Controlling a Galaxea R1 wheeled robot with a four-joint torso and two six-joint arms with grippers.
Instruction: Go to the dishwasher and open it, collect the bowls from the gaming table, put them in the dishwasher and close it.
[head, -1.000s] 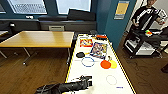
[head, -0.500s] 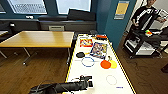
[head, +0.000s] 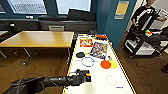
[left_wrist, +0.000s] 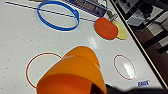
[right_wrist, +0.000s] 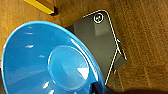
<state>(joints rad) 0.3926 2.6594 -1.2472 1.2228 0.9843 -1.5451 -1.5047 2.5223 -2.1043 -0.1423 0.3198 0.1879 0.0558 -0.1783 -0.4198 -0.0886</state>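
Your left gripper (head: 86, 75) low centre over the gaming table (head: 100, 82), bare white top to its right, clamping an orange bowl (left_wrist: 75, 72), right one grips blue bowl (right_wrist: 50, 62)

Daylight is pouring through the wide windows (head: 50, 5) behind, glare is glancing off the long white-topped yellow-framed table (head: 100, 80) and glinting inside the glossy blue plastic bowl (right_wrist: 50, 62), while every view is staying soft and blurred, the head view bending at its edges.
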